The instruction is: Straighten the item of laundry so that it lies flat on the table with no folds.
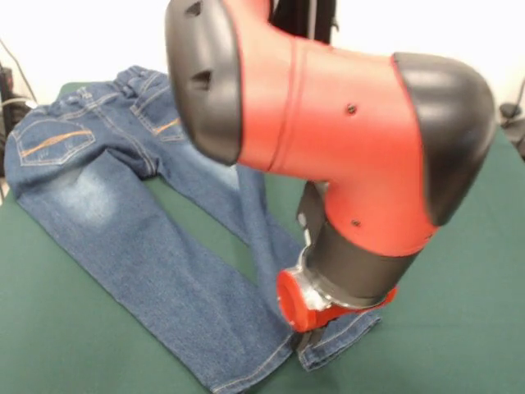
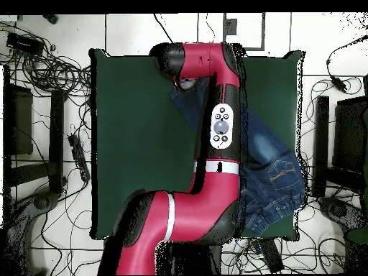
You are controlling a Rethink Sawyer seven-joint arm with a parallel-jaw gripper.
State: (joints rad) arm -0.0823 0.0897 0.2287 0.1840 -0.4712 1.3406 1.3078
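The blue denim jeans lie back side up on the green table. The waistband and orange-stitched pockets are at the far left and both legs run toward the near edge. The legs are spread in a narrow V, with some rumpling at the waist. My gripper is low over the hem of the right-hand leg, at or on the cloth. The arm's wrist hides whether it is open or shut. In the overhead view the jeans lie along the table's right side. The red arm hides much of them and hides the gripper.
The arm's big red and black elbow fills the middle of the front view and hides part of the table. The waistband lies close to the table's corner. Cables and dark equipment lie on the floor around the table.
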